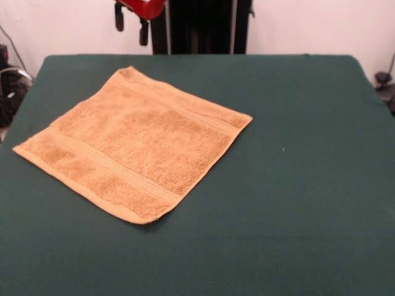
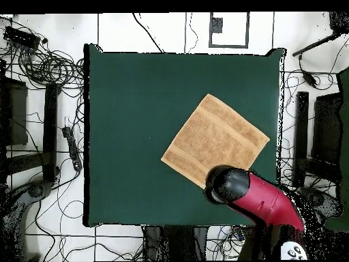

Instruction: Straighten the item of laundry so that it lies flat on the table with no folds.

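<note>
Towel: small, roughly square orange-tan terry-cloth towel (image 1: 133, 143) with hemmed edges and a woven band near two opposite ends; fully spread, turned corner-on like a diamond, left of centre in the front view, right of centre in the overhead view (image 2: 215, 140)
Lie of the cloth: all four corners and both bands show, and no fold or doubled layer is visible, so the task reads as essentially complete
Table: large dark green felt-covered table (image 1: 296, 185) with rounded corners; the towel lies wholly on it, one corner close to the side edge
Arm: red and black robot arm (image 2: 262, 198), entering from the lower right of the overhead frame, its black end above the towel's lower corner; raised and drawn back, probably to leave the cloth undisturbed
Gripper: dark pincer (image 1: 131, 24) at the top edge of the front view, left of centre; two black tips hang apart with a gap between them, holding nothing, clear of the towel
Remaining step: judged none, beyond perhaps smoothing slight waviness along the hem
</note>
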